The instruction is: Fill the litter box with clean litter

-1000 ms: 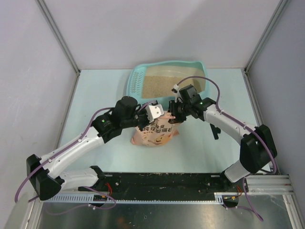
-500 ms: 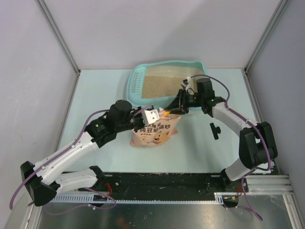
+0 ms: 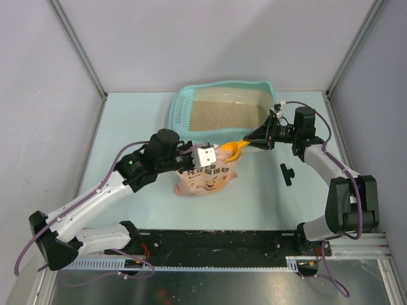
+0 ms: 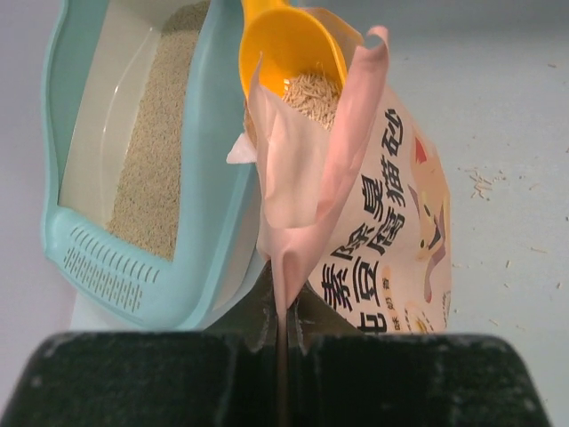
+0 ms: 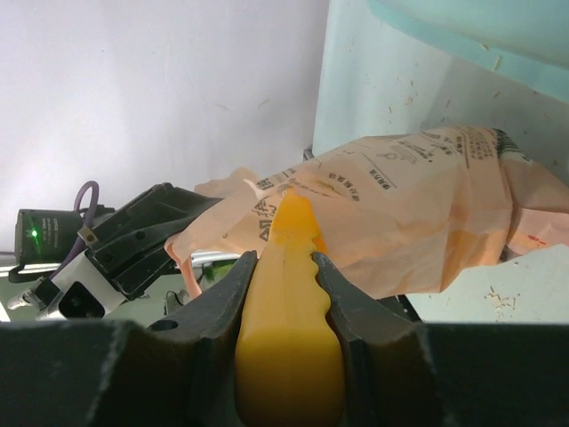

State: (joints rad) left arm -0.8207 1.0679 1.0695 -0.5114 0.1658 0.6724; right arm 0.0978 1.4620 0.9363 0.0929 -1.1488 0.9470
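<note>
The light teal litter box (image 3: pixel 180 109) lies at the back of the table, its floor mostly covered with beige clean litter (image 3: pixel 226 114). In front of it stands the pink bag (image 3: pixel 205 178). My left gripper (image 3: pixel 205 155) is shut on the bag's top edge (image 4: pixel 283 294) and holds its mouth up. My right gripper (image 3: pixel 264 136) is shut on the handle (image 5: pixel 289 338) of an orange scoop (image 3: pixel 230 150). The scoop's bowl (image 4: pixel 293 49) sits at the bag's mouth, beside the litter box wall (image 4: pixel 213 178), with litter (image 4: pixel 311 93) in it.
A small black part (image 3: pixel 286 173) lies on the table to the right of the bag. Stray granules (image 4: pixel 480 182) dot the surface near the bag. Enclosure walls stand close on the left, right and back.
My right gripper has drawn back to the right, and the orange scoop has come up out of the bag with litter in it. My left gripper has kept its hold on the bag.
</note>
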